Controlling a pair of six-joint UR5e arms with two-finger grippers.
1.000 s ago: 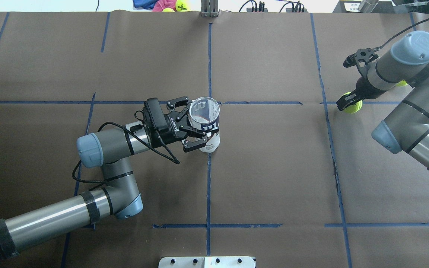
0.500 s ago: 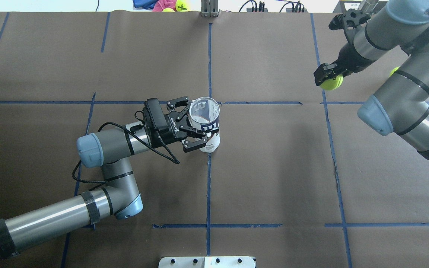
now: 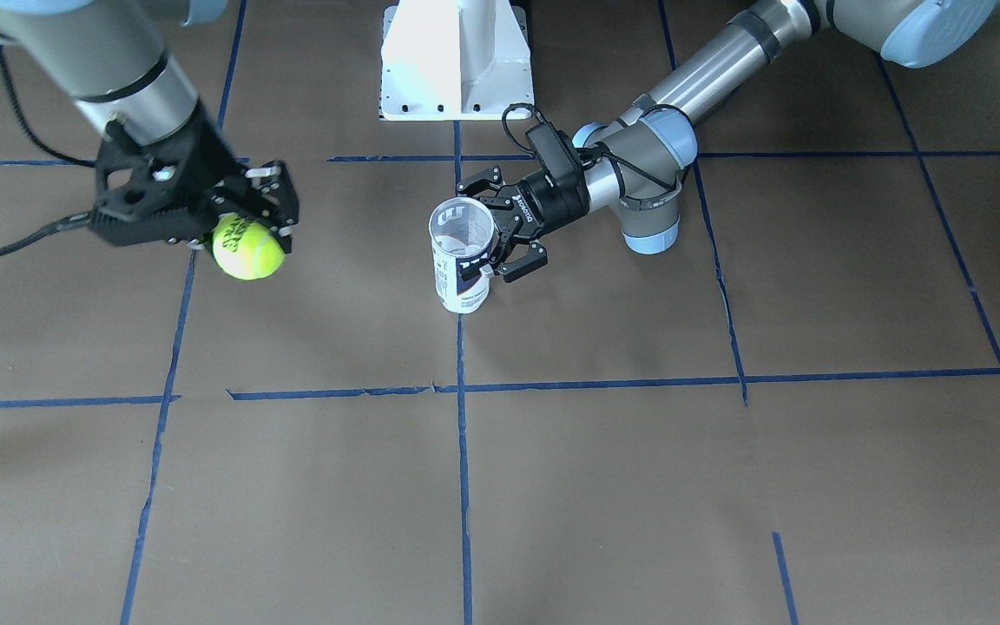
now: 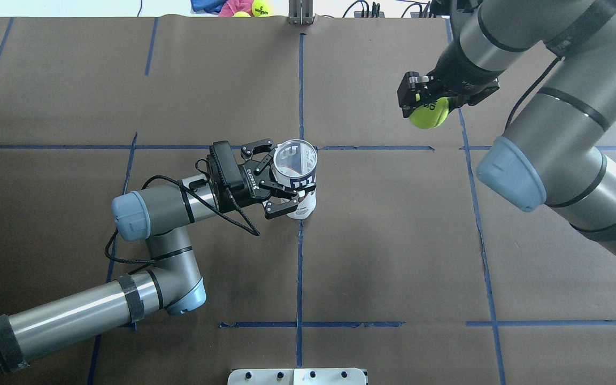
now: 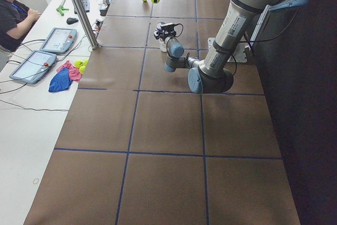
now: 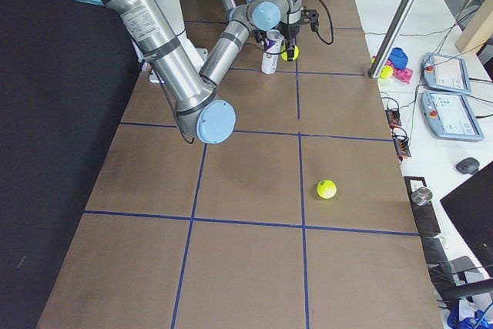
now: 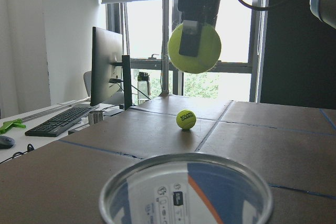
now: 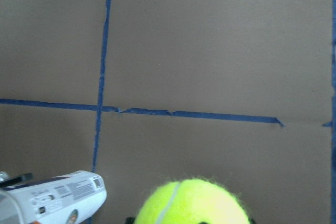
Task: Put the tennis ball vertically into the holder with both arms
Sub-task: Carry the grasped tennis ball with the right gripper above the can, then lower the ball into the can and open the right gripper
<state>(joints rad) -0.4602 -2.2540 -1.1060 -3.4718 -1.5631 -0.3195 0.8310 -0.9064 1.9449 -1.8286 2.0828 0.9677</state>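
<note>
Reaches in high with the right arm [image 4: 554, 155], right gripper [image 4: 424, 102] pinching a tennis ball [image 4: 429, 114] in the air, well to the side of the holder [image 4: 296, 160]. Stretches the left arm [image 4: 72, 315] low and elbow-bent, left gripper [image 4: 282, 179] clasped around the upright, open-topped holder, which stands on a blue tape line [image 4: 299, 267]. Shares the brown-papered table [image 4: 393, 240] with a spare ball [image 6: 326, 189] lying well apart, beside a desk with tablets [image 6: 447, 98].

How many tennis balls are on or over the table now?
2: the held ball in the right gripper, above the table, short of the holder; the loose ball on the table toward the robot's right. Others may be hidden.
</note>
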